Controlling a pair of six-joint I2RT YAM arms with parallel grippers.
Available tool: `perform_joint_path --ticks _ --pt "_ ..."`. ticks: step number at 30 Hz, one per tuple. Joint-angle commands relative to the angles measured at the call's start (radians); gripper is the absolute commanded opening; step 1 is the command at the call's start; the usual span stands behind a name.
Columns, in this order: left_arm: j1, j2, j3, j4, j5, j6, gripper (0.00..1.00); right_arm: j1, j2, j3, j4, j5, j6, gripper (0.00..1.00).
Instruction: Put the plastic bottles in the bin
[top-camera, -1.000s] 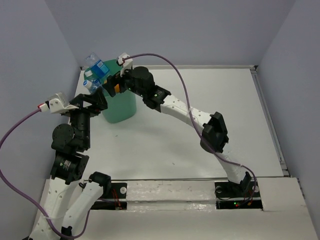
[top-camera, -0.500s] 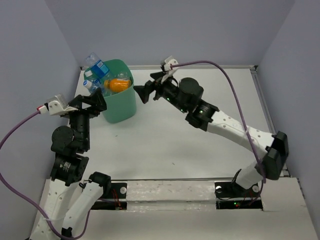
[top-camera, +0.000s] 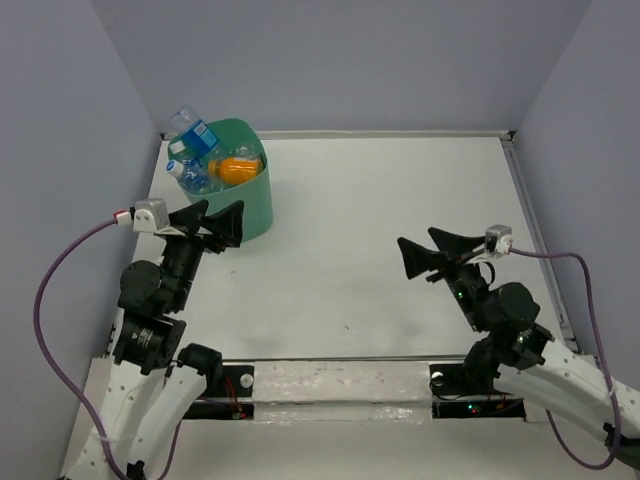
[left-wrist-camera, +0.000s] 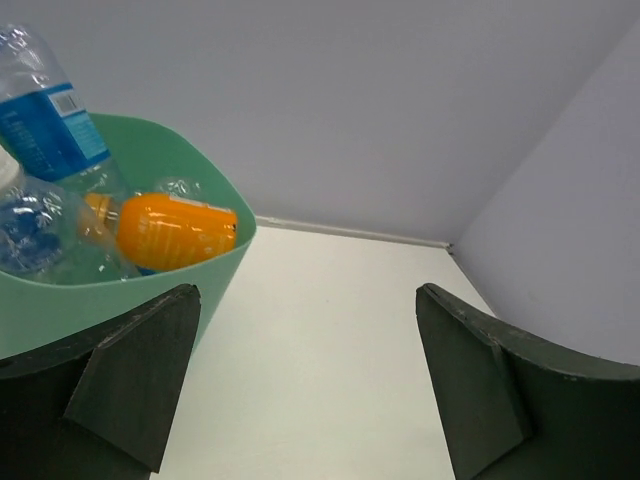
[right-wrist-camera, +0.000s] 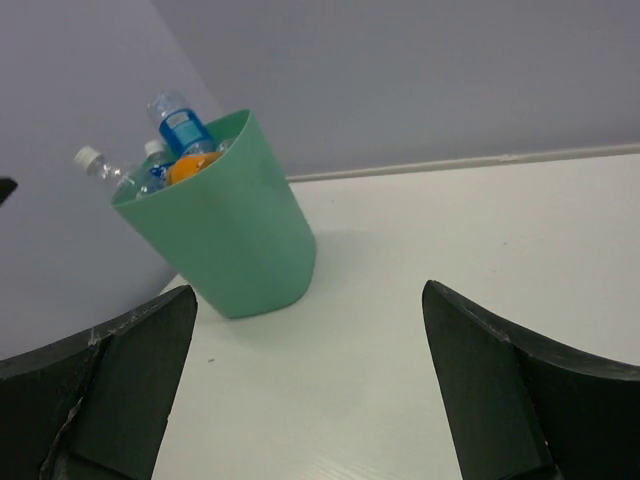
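The mint-green bin (top-camera: 256, 205) stands at the far left of the table. It holds several bottles: an orange bottle (top-camera: 237, 169), a clear blue-labelled bottle (top-camera: 194, 131) sticking up over the rim, and clear ones (top-camera: 193, 178). My left gripper (top-camera: 222, 224) is open and empty just in front of the bin. Its wrist view shows the bin wall (left-wrist-camera: 120, 300), the orange bottle (left-wrist-camera: 175, 230) and the blue-labelled bottle (left-wrist-camera: 45, 120). My right gripper (top-camera: 420, 250) is open and empty, far from the bin at the near right. Its view shows the bin (right-wrist-camera: 240, 240) with bottles (right-wrist-camera: 180, 125) inside.
The white table (top-camera: 400, 200) has a raised rail along its right edge (top-camera: 535, 230). Grey walls close it in at the back and both sides. The bin sits close to the left wall.
My right arm has pulled back from over the bin to the near right, open, with the orange bottle left in the bin. My left gripper has shifted slightly right.
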Motion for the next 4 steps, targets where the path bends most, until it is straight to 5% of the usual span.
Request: perform_joint_path --ticks 1,4 --pt "-0.003 -0.099 -0.092 0.044 0.106 -0.041 0.99 0.006 -0.142 -0.082 -0.020 0.101 0.031 1.00" --pt "-0.003 -0.110 -0.096 0.024 0.104 -0.047 0.99 0.006 -0.139 -0.066 -0.014 0.106 0.009 1.00"
